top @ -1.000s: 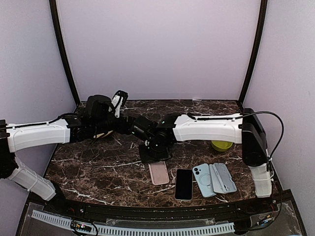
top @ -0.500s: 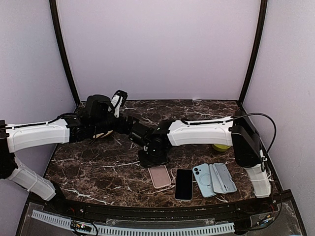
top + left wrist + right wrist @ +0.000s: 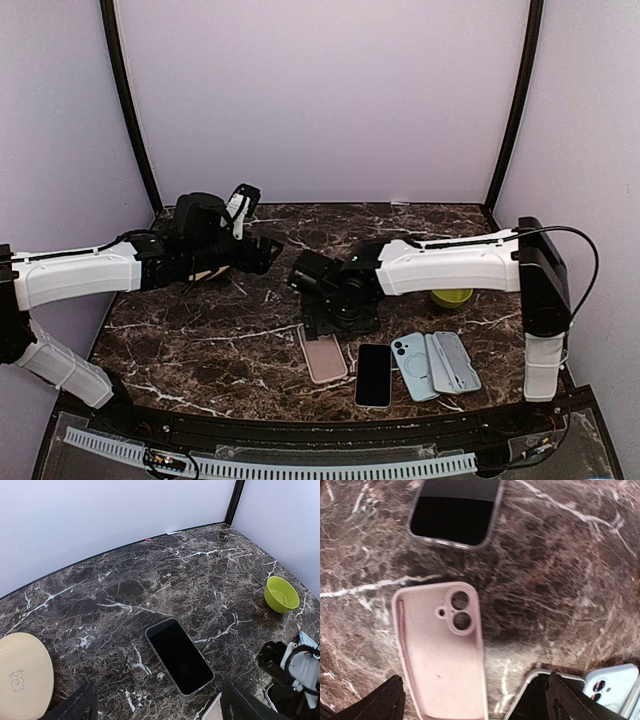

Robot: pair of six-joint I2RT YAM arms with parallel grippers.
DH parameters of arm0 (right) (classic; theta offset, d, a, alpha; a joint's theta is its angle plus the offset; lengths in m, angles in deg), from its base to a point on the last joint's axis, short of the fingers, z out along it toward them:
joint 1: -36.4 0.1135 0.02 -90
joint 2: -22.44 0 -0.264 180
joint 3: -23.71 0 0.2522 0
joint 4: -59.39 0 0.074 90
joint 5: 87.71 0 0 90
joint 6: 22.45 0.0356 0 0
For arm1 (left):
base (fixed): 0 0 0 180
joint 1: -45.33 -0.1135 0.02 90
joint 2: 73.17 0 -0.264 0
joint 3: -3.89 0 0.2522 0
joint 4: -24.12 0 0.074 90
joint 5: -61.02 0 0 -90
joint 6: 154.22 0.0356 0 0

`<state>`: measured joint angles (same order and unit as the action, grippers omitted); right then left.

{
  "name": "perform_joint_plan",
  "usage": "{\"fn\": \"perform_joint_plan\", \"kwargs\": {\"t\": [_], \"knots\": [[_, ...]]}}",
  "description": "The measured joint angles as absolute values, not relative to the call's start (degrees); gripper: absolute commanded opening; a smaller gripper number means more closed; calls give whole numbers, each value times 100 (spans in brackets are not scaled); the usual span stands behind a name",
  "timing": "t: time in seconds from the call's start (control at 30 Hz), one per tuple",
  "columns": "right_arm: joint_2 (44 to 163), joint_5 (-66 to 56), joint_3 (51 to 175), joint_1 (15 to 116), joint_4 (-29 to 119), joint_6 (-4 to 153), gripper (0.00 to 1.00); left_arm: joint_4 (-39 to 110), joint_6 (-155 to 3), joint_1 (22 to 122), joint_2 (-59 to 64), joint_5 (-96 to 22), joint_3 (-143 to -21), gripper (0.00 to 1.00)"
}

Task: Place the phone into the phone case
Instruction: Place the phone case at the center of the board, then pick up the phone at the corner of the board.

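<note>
Right gripper (image 3: 474, 680) wide-spread, empty, over case (image 3: 440, 655)

Place: robot lab test cell, booth-type rig.
Walls: plain pale backdrop (image 3: 320, 100) on 3 sides; black poles (image 3: 128, 110) up both rear corners.
Table: dark marble-look top (image 3: 200, 340), fills booth floor.
Hardware: left arm (image 3: 80, 275) & right arm (image 3: 450, 262) mounted at bottom edge of frame; loose cable (image 3: 575, 260) far right; perforated rail (image 3: 300, 468) along bottom.
Props: pink phone case (image 3: 323, 358), green bowl (image 3: 451, 296), cream plate (image 3: 22, 675), spread apart on the top.
</note>
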<state>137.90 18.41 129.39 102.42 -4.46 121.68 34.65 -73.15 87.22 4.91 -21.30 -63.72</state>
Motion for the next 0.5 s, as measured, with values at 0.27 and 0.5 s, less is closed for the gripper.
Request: {"fn": "perform_joint_plan", "kwargs": {"t": [0.27, 0.5], "knots": [[12861, 1751, 11201, 10268, -546, 12784, 98, 3476, -7317, 8720, 491, -2191, -6372, 87], [12614, 1235, 10548, 10277, -177, 13005, 95, 3476, -7317, 8722, 494, -2243, -6372, 87]]}}
